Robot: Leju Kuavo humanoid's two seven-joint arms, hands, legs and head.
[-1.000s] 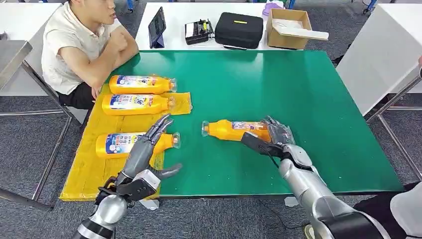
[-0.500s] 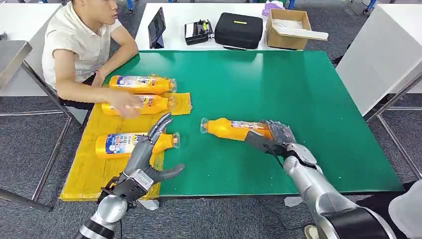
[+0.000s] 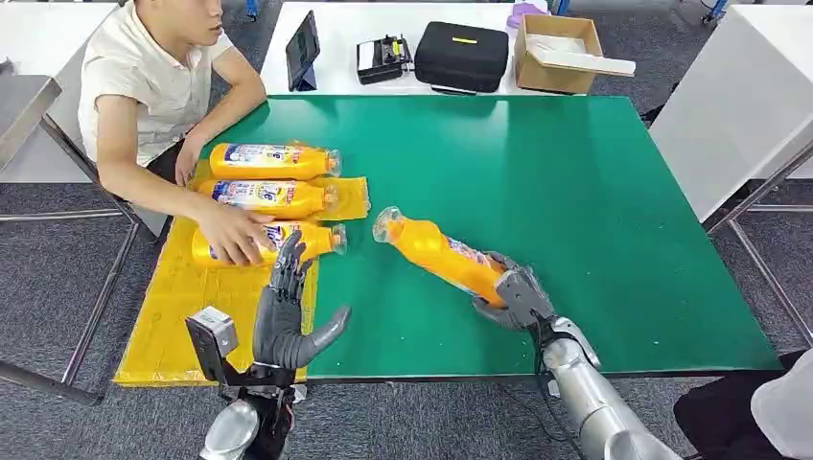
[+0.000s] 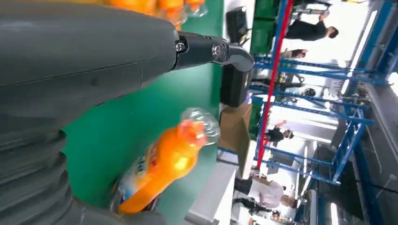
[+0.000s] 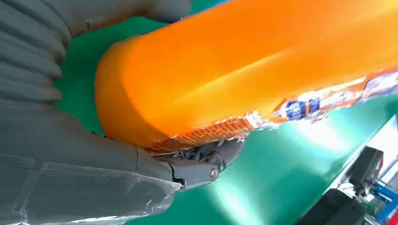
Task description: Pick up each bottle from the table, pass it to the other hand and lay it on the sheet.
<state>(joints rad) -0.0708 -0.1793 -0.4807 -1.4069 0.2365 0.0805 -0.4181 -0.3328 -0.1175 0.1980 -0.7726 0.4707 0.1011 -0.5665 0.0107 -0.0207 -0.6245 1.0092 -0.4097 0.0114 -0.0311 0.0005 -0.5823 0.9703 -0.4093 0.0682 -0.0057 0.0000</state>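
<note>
My right hand (image 3: 510,292) grips the base of an orange bottle (image 3: 436,253), raised off the green table (image 3: 575,192) with its clear cap pointing up and to the left. The right wrist view shows this bottle (image 5: 244,65) held between thumb and fingers. My left hand (image 3: 286,311) stands upright and open at the table's near edge, beside the yellow sheet (image 3: 182,297); in its wrist view the bottle (image 4: 164,164) hangs beyond the thumb (image 4: 141,51). Three more orange bottles (image 3: 273,161) (image 3: 268,196) (image 3: 264,241) lie on the sheet.
A seated person rests a hand (image 3: 230,232) on the nearest bottle on the sheet. A white table behind holds a tablet (image 3: 303,50), a black case (image 3: 460,56) and a cardboard box (image 3: 556,53). Another white table (image 3: 738,105) stands at the right.
My right hand has lifted the bottle off the table and tilted it. My left hand has turned upright. The person slid the nearest bottle on the sheet closer to the others.
</note>
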